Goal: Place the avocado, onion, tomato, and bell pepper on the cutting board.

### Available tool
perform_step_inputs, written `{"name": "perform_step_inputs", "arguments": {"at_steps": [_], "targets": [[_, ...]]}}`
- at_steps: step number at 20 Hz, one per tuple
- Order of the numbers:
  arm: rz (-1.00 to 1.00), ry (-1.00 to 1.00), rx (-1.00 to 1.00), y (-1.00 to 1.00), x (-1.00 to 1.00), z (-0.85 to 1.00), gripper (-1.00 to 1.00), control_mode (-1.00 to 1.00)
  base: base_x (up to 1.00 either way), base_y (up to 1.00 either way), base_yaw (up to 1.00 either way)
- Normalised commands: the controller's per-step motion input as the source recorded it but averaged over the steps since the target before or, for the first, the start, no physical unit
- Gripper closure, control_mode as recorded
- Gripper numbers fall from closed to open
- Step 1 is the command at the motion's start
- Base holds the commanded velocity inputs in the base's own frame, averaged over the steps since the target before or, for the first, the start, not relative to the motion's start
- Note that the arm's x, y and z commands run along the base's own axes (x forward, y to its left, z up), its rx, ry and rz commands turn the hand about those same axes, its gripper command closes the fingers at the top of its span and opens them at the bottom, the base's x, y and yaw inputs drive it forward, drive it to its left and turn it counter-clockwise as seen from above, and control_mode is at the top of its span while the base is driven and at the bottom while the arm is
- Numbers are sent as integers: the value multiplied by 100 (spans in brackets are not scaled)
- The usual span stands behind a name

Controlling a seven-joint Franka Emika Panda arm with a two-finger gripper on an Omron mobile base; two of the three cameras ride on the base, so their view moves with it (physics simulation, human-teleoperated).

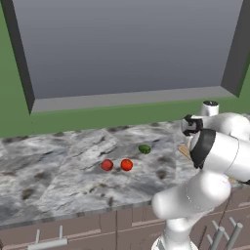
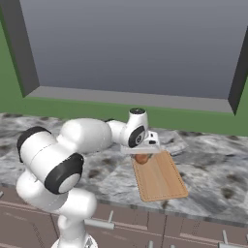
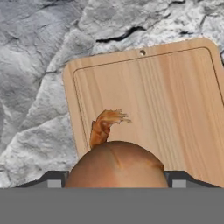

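Hand view: claw (image 3: 114, 183) grasping the onion (image 3: 116, 164) by its round sides, just above the board's (image 3: 175, 100) far end; firm, light, smooth-skinned, likely to roll once released.

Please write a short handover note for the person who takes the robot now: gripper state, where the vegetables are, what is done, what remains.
Gripper: shut on the onion, held over the far end of the cutting board.
Cutting board: nothing lies on it yet.
Avocado, tomato and bell pepper: on the marble counter, left of the arm.
Done: onion picked up and brought to the board.
Left: release the onion on the board, then fetch the other three.
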Motion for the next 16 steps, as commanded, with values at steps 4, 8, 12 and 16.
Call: {"name": "perform_step_inputs", "arguments": {"at_steps": [4,8,12,16], "targets": [[5,7,3,-12,25,-23,100,-100,0,0,0],[5,6,3,-19,24,-25,100,-100,0,0,0],[5,7,2,-11,12,-34,100,-100,0,0,0],[4,7,0,-1,7,-38,100,-100,0,0,0]]}}
